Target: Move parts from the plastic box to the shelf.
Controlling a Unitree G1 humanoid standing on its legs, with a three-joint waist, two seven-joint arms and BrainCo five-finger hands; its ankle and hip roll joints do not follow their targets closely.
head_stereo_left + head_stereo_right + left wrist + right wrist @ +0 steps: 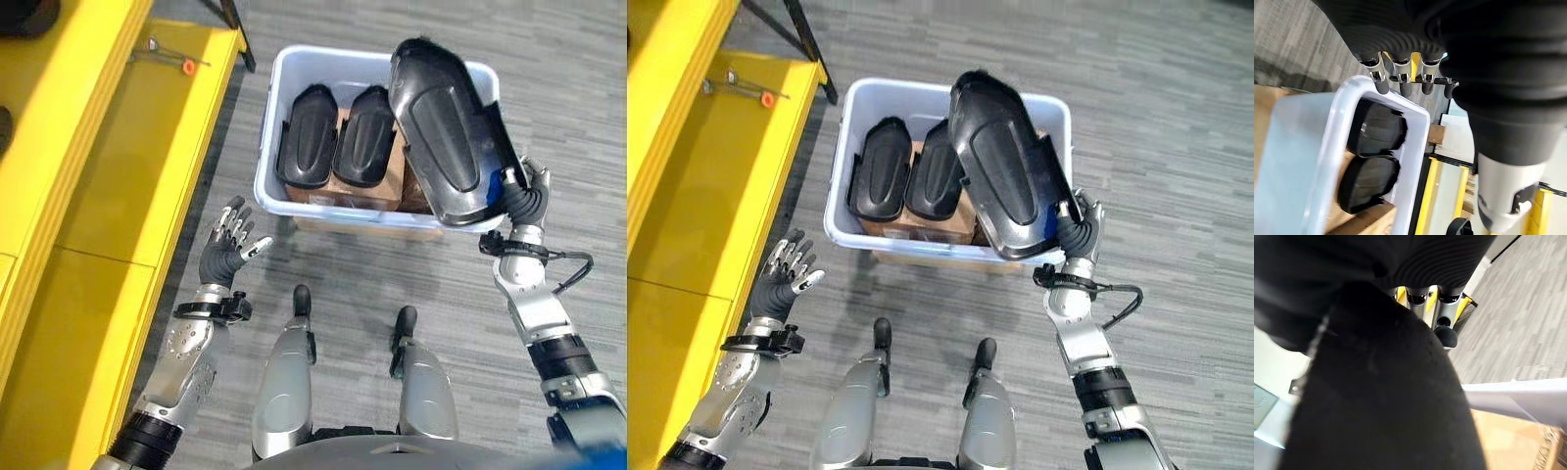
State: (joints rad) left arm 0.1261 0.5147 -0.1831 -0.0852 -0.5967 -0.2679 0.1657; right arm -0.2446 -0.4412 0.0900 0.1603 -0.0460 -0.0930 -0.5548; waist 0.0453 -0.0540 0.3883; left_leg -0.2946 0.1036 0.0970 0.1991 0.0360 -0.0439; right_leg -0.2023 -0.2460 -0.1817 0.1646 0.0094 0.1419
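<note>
- We look down from the robot's head at a grey carpeted floor, with a pale blue plastic box ahead and a yellow shelf along the robot's left.
- The right hand grips a large black moulded part at the end nearest the robot, fingers curled round its edge.
- The held part is lifted above the box's right side and tilted. Its long axis runs away from the right hand, towards the box's far wall and slightly to the robot's left, with the rounded end pointing away from the robot.
- In the right wrist view the dark part lies right against the hand, with fingertips showing past its edge.
- Two smaller black parts stand side by side inside the box, well to the left of the right hand, resting on brown cardboard. Their long axes run from the near wall to the far wall.
- The left hand is raised above the floor with fingers spread and relaxed, holding nothing. It sits between the shelf and the box, near the box's near left corner.
- Beyond the left hand, on the shelf's far end, lies a thin metal tool with an orange tip.
</note>
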